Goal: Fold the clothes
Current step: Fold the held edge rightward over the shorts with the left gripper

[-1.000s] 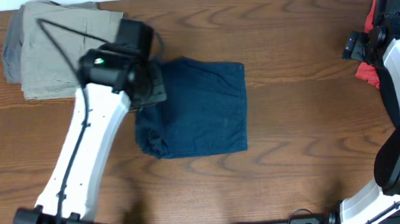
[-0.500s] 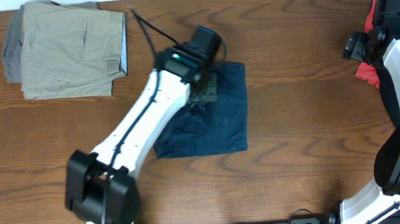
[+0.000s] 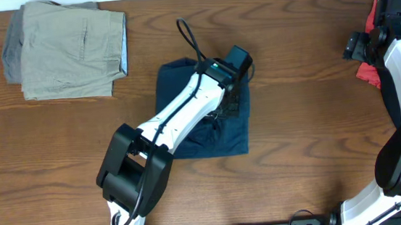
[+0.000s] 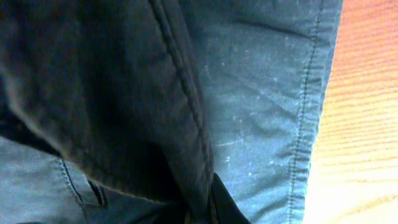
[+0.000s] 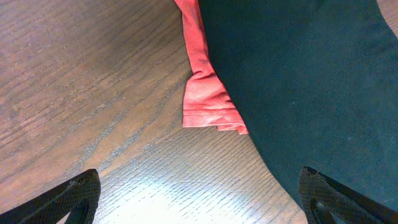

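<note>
The dark navy blue shorts (image 3: 221, 136) lie in the middle of the table, folded over from the left. My left gripper (image 3: 233, 99) is over their right part, shut on a fold of the navy fabric. In the left wrist view the pinched fold (image 4: 124, 106) hangs dark over the lower layer with its stitched hem (image 4: 305, 124), and one fingertip (image 4: 214, 205) shows at the bottom. My right gripper (image 5: 199, 199) is open and empty over bare wood at the far right, beside the black garment with a coral-pink edge (image 5: 298, 81).
Khaki-beige folded trousers (image 3: 68, 55) lie at the back left. The black and coral garment (image 3: 378, 17) lies at the right edge under my right arm. The wooden table (image 3: 310, 117) shows between the shorts and the right arm.
My left gripper has carried the left side of the shorts rightward across them, from near the khaki trousers to their right part. The shorts are narrower. The right arm has not moved.
</note>
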Robot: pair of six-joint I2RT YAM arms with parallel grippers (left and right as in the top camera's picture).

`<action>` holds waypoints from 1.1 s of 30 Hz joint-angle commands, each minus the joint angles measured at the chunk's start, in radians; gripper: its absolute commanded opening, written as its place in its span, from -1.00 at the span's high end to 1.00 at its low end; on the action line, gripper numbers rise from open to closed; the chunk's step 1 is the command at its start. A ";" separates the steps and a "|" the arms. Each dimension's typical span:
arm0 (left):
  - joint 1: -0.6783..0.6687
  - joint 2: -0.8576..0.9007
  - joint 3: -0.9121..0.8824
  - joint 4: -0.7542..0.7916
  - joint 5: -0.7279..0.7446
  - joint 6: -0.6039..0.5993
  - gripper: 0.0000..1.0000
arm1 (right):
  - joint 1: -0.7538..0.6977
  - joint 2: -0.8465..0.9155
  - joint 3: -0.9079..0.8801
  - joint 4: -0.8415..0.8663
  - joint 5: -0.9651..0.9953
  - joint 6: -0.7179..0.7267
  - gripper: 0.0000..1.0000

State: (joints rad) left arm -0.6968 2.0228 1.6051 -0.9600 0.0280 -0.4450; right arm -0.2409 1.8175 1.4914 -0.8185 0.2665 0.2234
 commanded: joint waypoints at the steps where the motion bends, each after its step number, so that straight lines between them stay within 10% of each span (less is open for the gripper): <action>1: -0.008 -0.005 0.003 0.004 0.052 0.004 0.88 | -0.001 -0.002 0.018 -0.001 0.014 0.000 -0.99; 33: -0.006 -0.249 0.008 -0.071 0.111 0.023 0.88 | 0.005 -0.002 0.018 -0.001 0.014 0.000 -0.99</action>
State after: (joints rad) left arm -0.7021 1.8191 1.6047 -1.0233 0.1585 -0.4225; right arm -0.2401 1.8175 1.4918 -0.8185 0.2665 0.2234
